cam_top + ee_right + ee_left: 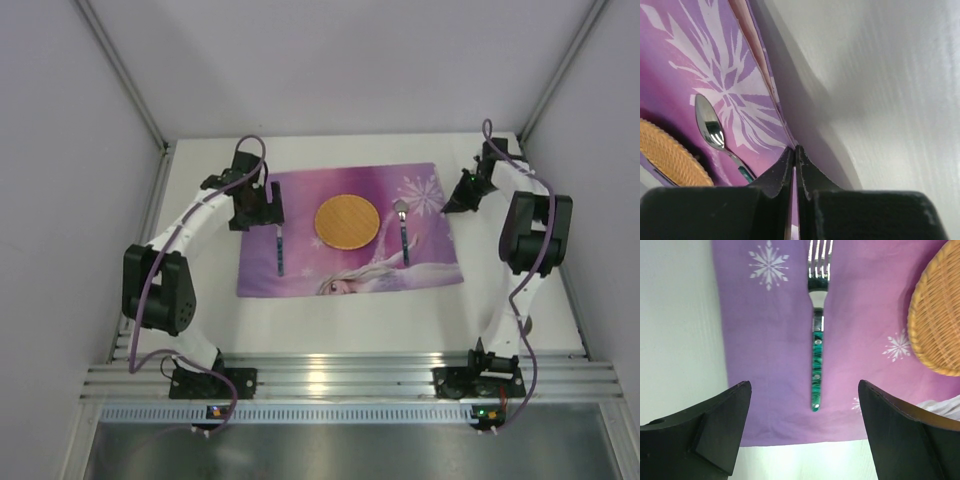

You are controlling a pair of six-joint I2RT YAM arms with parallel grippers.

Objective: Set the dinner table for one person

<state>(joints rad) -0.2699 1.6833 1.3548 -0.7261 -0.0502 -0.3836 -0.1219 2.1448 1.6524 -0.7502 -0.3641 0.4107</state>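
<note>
The white dinner table [350,320] carries a purple-pink snowflake placemat [300,270]. On the mat lie a round wicker plate [346,221], a green-handled fork [280,248] to its left and a spoon [403,232] to its right. My left gripper [262,205] is open and empty over the mat's far left edge; the fork [817,340] lies straight ahead between its fingers [720,430]. My right gripper [458,200] is at the mat's right edge. In the right wrist view it [795,150] is shut on the placemat's [700,60] edge, which is lifted off the table [890,100].
White walls close the table on the left, right and back. The wicker plate shows at the right of the left wrist view [937,320] and at the lower left of the right wrist view [670,155], beside the spoon [710,127]. An aluminium rail runs along the near edge [340,380].
</note>
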